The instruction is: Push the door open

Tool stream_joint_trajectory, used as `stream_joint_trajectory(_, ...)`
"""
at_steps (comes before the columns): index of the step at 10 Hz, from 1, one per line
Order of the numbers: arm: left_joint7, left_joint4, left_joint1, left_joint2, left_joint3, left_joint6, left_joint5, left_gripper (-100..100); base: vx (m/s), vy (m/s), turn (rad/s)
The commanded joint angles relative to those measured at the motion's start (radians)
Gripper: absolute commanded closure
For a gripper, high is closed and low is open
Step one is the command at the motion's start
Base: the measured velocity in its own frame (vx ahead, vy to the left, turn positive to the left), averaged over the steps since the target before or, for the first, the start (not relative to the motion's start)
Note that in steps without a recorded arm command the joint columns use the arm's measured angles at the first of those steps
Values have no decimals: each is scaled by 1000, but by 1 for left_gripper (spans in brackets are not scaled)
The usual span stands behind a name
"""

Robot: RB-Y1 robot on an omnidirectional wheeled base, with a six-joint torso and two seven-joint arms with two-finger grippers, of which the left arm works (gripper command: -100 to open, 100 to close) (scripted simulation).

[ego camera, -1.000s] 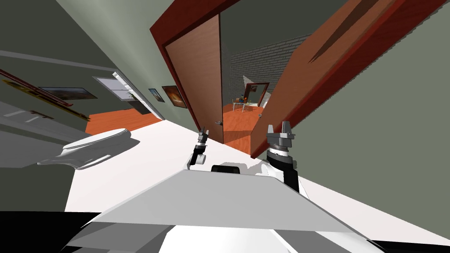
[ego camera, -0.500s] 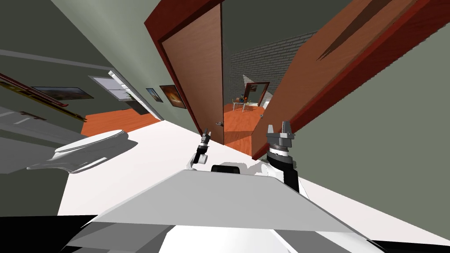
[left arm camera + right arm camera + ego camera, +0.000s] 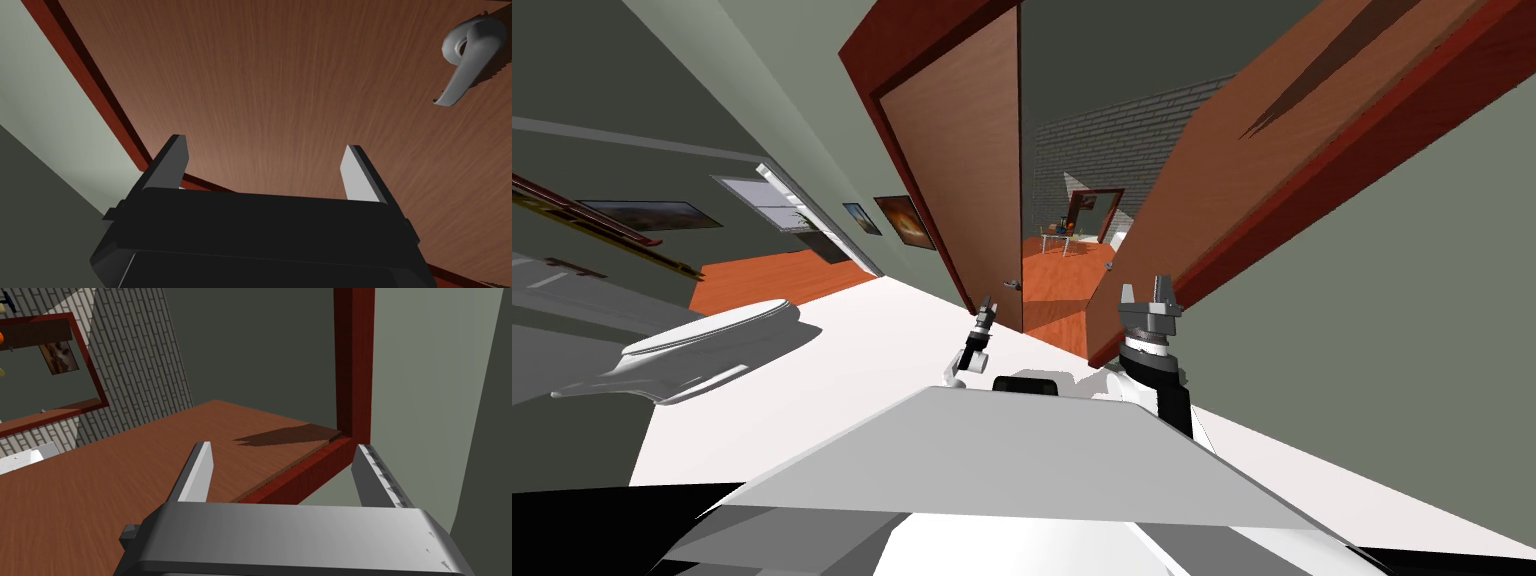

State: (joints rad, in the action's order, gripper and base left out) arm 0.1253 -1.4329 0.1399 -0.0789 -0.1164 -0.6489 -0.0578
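A brown wooden door leaf [image 3: 962,180] in a dark red frame stands ahead on the left, with a grey lever handle [image 3: 1009,286] low on its free edge. My left gripper [image 3: 986,305] is right up at its lower part. In the left wrist view the open left gripper [image 3: 265,155] faces the door panel [image 3: 280,90], with the handle [image 3: 465,60] off to one side. A second brown leaf [image 3: 1232,170] angles away on the right. My right gripper [image 3: 1149,292] hangs open beside it; in the right wrist view the right gripper [image 3: 285,463] points at that panel [image 3: 100,488] and its red frame [image 3: 352,363].
Between the two leaves a gap shows an orange floor [image 3: 1052,285] and a small table [image 3: 1057,238] far beyond. A white toilet [image 3: 702,345] stands on the white floor to my left. Grey walls close in on both sides.
My left gripper has reached forward and a little right, closer to the left door leaf. The head view has shifted slightly, with the toilet sliding leftward. The right arm holds still.
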Motion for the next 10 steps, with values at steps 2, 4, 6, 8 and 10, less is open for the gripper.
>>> stream_joint_trajectory(2,0,73,-24,1,-9,-15,-1,-100,58,51,-8)
stream_joint_trajectory(4,-1,115,-40,1,-14,-22,-2,-100,43,32,-9)
stream_joint_trajectory(6,-1,154,-55,2,-19,-29,-2,-100,59,49,-12)
stream_joint_trajectory(8,-1,192,-70,3,-24,-36,-3,-100,57,31,-6)
stream_joint_trajectory(10,-2,256,-99,6,-34,-50,-4,-100,59,35,-11)
